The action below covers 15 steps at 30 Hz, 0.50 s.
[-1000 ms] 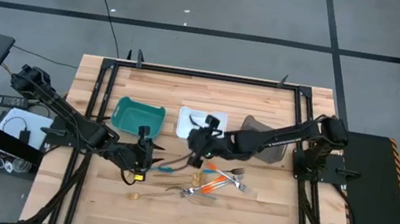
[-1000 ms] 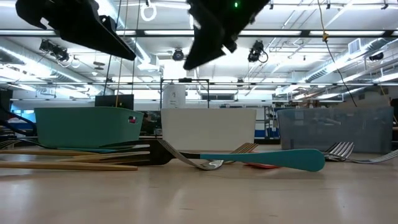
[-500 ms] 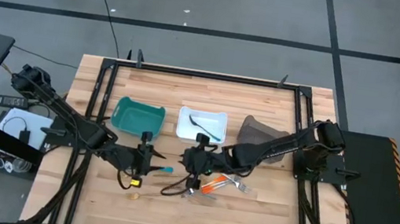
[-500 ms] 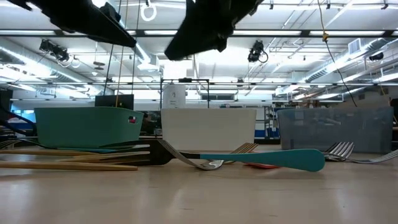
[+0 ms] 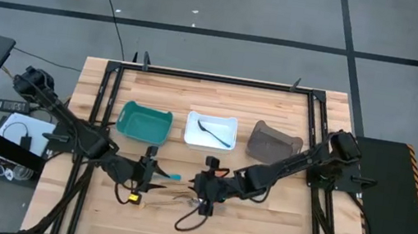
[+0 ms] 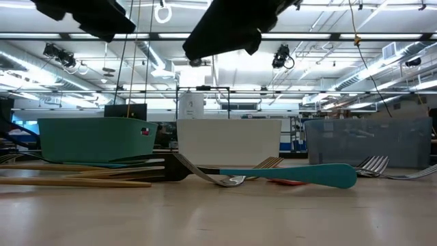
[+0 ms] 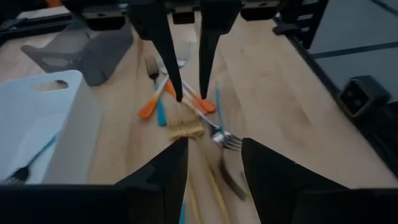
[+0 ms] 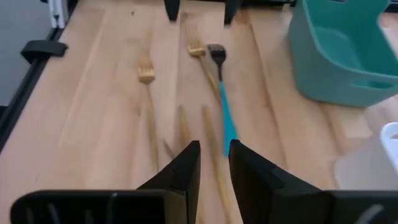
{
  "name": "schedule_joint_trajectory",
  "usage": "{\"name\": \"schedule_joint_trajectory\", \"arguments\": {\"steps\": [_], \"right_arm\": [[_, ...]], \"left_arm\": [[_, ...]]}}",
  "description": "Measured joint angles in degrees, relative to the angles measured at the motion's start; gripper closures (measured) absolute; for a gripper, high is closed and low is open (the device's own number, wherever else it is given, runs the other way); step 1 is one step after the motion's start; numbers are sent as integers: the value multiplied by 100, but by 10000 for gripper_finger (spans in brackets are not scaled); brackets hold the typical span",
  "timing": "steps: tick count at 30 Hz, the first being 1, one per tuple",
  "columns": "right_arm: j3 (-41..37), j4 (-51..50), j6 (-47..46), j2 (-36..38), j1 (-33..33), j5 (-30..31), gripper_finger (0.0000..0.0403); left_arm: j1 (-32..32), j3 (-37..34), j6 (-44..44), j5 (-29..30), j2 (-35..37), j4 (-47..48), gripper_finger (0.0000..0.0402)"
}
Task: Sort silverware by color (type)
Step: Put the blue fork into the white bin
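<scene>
High view: left gripper (image 5: 152, 177) and right gripper (image 5: 203, 192) hang low and face each other over the silverware (image 7: 186, 112) on the table (image 5: 258, 232). Left fingers spread, holding nothing; right fingers nearly together, holding nothing. Arms hide most pieces. Teal bin (image 5: 145, 122), white bin (image 5: 211, 130) with one dark utensil, and grey bin (image 5: 272, 142) stand behind. Front boards bare.

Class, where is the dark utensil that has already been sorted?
In the high view, the dark utensil lies inside the white bin, the middle of three, between the teal bin and grey bin.
</scene>
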<state>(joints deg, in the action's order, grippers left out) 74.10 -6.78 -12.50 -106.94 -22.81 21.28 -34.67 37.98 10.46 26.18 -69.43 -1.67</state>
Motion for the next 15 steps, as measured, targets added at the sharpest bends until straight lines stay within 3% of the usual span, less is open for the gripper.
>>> {"name": "schedule_joint_trajectory", "arguments": {"steps": [8, 15], "right_arm": [[-409, 354, -431, 2, -154, 124, 311], [-910, 942, -617, 2, -244, 174, 311]], "left_arm": [[-259, 0, 649, 379, -38, 176, 242], [-252, 2, 1217, 731, -699, 264, 242]]}}
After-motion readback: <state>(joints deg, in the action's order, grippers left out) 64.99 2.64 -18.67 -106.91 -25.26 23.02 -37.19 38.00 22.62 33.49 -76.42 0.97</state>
